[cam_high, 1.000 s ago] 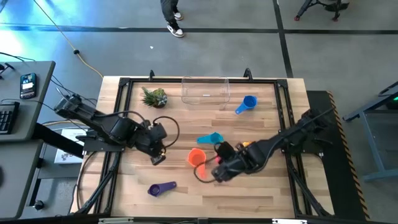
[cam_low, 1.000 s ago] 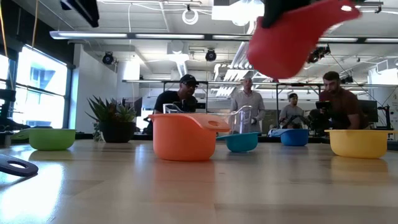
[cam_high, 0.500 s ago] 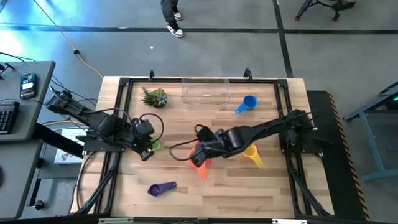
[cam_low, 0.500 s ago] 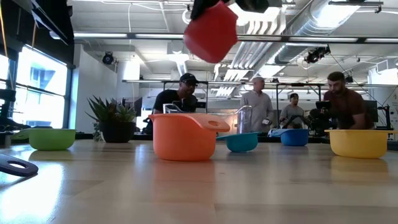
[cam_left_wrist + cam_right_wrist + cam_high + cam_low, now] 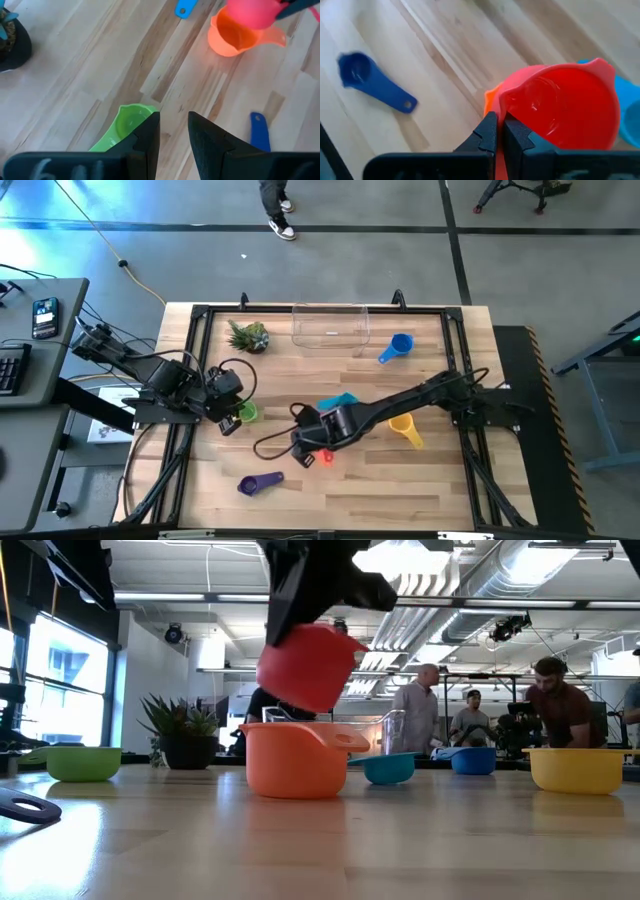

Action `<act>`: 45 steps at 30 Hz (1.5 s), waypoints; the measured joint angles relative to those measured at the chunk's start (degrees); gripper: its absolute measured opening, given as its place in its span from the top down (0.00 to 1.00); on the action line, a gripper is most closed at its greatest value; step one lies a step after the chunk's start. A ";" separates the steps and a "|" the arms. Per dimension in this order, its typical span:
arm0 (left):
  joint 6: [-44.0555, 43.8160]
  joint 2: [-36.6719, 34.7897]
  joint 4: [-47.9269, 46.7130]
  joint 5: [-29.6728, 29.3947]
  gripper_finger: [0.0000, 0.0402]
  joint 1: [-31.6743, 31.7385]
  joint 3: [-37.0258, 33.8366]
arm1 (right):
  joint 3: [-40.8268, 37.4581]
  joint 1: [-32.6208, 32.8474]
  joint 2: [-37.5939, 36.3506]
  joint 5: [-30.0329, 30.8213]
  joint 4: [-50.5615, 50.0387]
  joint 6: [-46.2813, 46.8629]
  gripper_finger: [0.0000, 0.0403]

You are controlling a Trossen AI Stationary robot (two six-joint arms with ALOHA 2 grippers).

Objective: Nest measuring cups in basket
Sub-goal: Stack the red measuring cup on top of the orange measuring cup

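Note:
My right gripper (image 5: 500,132) is shut on the red cup (image 5: 305,665) and holds it just above the orange cup (image 5: 295,760), which stands upright on the table's middle. My left gripper (image 5: 173,135) is open with a narrow gap and hovers next to the green cup (image 5: 127,122), not touching it. On the table stand the teal-blue cup (image 5: 338,401), the yellow cup (image 5: 405,430), the blue cup (image 5: 398,347) and the purple cup (image 5: 260,482). The clear basket (image 5: 330,325) stands at the far edge. My right gripper pinches the red cup's flat handle (image 5: 500,155) between its two fingers, which lie along the handle. The cup's bowl (image 5: 560,110) sticks out beyond the fingertips. The cup is lifted clear and tilted, its bottom close over the orange cup's rim (image 5: 300,728).
A small potted plant (image 5: 248,337) stands left of the basket. A dark frame (image 5: 200,315) runs around the tabletop. Bare wood lies along the near edge, right of the purple cup. Several people stand in the room beyond the far edge.
My right gripper has carried the red cup toward the table's left and down, from high over the near middle to just above the orange cup. My left gripper has drawn back toward the left edge, uncovering the green cup, which has stayed in place.

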 joint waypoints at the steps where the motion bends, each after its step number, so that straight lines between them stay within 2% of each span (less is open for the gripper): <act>1: 0.14 -0.02 0.04 -0.01 0.78 0.00 0.00 | 0.00 0.01 0.57 -0.50 -0.02 -0.08 1.00; 24: 0.52 -0.02 0.05 -0.20 0.78 0.00 0.00 | -1.08 -0.41 2.47 -1.86 0.44 -0.33 1.00; 35: 1.03 -0.02 0.07 -0.20 0.78 0.02 0.00 | -1.07 -0.80 3.28 -4.82 2.26 1.42 1.00; 45: 1.03 -0.02 0.00 -0.20 0.78 0.02 0.00 | -1.14 -0.83 3.95 -5.33 2.05 3.05 0.84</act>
